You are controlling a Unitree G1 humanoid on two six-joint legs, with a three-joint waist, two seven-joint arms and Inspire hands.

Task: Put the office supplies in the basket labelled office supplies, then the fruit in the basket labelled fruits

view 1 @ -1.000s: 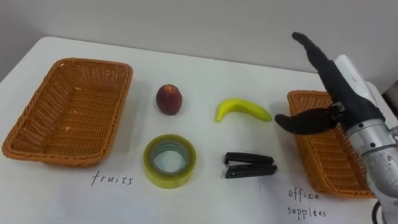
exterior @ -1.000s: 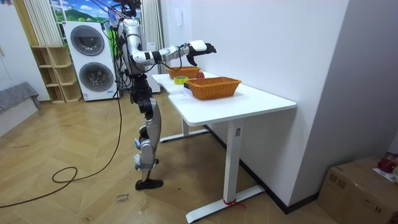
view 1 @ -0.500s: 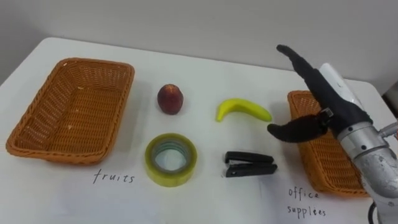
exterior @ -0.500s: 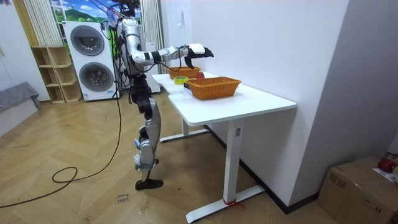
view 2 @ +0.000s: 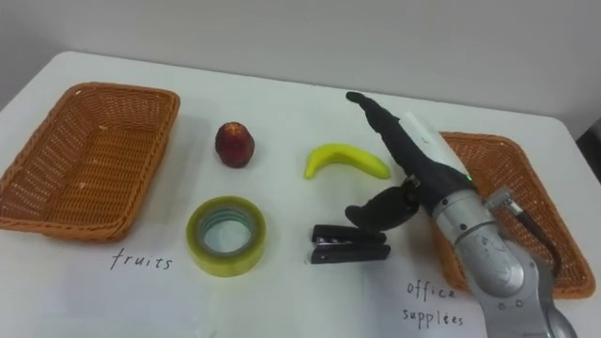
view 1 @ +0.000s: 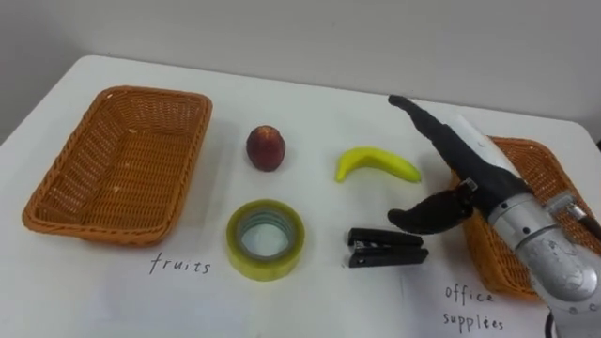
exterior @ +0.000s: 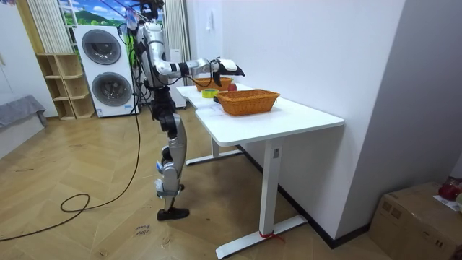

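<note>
You are at the opening of the sort: both baskets look empty and all four items lie on the surface (view 1: 310,300) between them. The red fruit (view 1: 267,148) and the banana (view 1: 376,164) sit in the far row. The tape roll (view 1: 268,267) and the stapler (view 1: 385,249) sit in the near row. The left basket (view 1: 122,160) stands at the left edge and the right basket (view 1: 540,174) at the right edge.

Your right hand (view 1: 467,174) is released and carries nothing. Its fingers stretch diagonally toward the far left, passing just right of the banana's tip. The thumb is spread wide, pointing left, low over the stapler's right end. The forearm comes in across the right basket's near edge.

By that pose, the step in hand is most likely a reach for the stapler, though the banana is just as near. For the stapler, lower the palm, turn the fingers down across its body, and close thumb against fingers around its middle. Then lift it clear and carry it right, over the basket's rim.
</note>
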